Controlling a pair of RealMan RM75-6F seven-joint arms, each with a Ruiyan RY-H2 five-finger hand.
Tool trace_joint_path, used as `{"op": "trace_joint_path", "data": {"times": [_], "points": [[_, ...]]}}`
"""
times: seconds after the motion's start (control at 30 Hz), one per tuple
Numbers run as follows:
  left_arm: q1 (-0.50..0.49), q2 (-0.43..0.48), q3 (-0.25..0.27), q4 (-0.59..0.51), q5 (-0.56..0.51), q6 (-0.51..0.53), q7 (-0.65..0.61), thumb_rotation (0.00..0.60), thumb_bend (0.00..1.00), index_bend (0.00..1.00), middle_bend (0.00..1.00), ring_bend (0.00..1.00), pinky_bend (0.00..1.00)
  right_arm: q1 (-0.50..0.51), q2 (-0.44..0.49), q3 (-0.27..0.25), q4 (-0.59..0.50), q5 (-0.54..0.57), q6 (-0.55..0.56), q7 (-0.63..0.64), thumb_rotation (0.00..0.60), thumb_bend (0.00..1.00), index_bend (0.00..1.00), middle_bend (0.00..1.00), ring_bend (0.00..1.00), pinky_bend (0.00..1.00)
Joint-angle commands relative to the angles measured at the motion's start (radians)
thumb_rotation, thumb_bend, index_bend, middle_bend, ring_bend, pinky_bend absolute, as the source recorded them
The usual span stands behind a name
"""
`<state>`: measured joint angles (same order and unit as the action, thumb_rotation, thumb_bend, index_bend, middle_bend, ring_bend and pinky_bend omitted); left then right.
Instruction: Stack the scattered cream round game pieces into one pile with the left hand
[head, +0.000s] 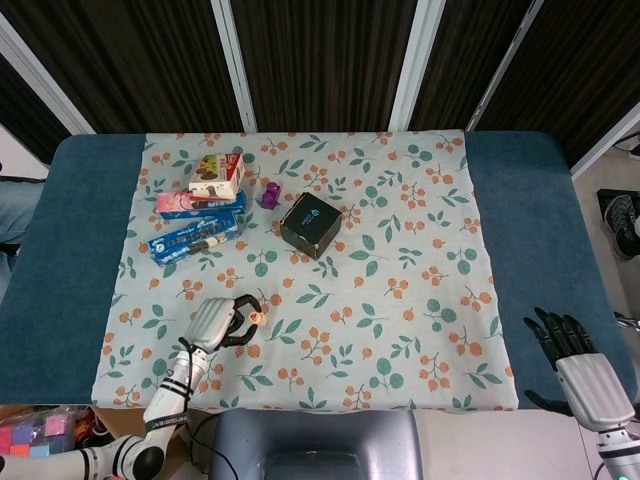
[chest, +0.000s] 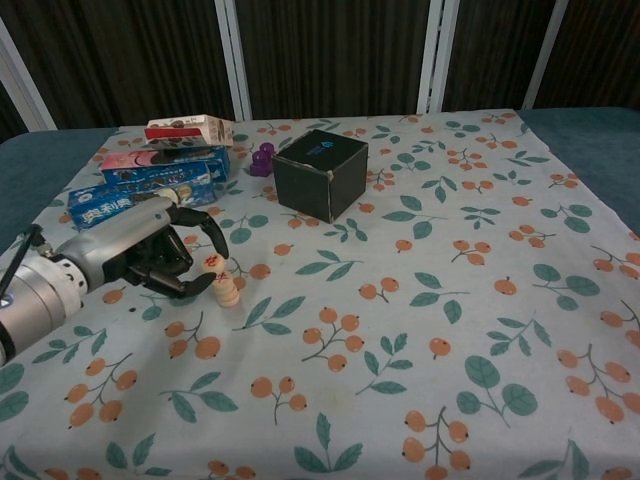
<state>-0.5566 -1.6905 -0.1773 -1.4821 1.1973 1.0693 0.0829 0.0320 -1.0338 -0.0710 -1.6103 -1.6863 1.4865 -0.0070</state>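
On the far left of the table, near the front edge of the white cloth printed with orange berries and green leaves (chest: 420, 330), the robot's left hand (chest: 160, 255) lies low over the cloth with its silver back turned up and its dark fingers (chest: 205, 228) curled. Between the thumb and a finger it pinches one cream round game piece with a red mark on top (chest: 210, 263), and this piece sits directly above the small pile of cream round game pieces (chest: 229, 292), which stands on the cloth just at the fingertips; whether the held piece already touches the top of the pile I cannot tell. Behind the hand, toward the far left corner of the cloth, there are three flat snack boxes: a blue one (chest: 130, 195) nearest, a pink one (head: 199, 203) beyond it, and a white and red one (chest: 188, 129) at the back. Further right stands a small purple object (chest: 262, 160), and just beside it a black cardboard cube with a blue logo (chest: 321, 173). At the far right, off the cloth and over the corner of the blue table top (head: 540, 210), the right hand (head: 575, 355) is seen only in the head view, grasping nothing, its dark fingers stretched out and apart.
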Motion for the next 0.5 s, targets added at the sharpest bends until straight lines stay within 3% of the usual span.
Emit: {"op": "trace_joint_path", "data": {"times": [0.03,0.5], "points": [[-0.008,-0.016,-0.011,0.021,-0.017,-0.003,0.011,0.6,0.4,0.49,1.0,1.0,1.0,0.0,0.0,0.0,0.0,0.001,0.0,0.0,0.6,0.17,0.0,0.0,0.0,0.0],[-0.017,-0.042,-0.011,0.067,-0.03,-0.012,0.024,0.6,0.4,0.48,1.0,1.0,1.0,-0.001,0.0,0.002,0.002,0.001,0.005,0.005,0.6,0.17,0.0,0.0,0.0,0.0]]}}
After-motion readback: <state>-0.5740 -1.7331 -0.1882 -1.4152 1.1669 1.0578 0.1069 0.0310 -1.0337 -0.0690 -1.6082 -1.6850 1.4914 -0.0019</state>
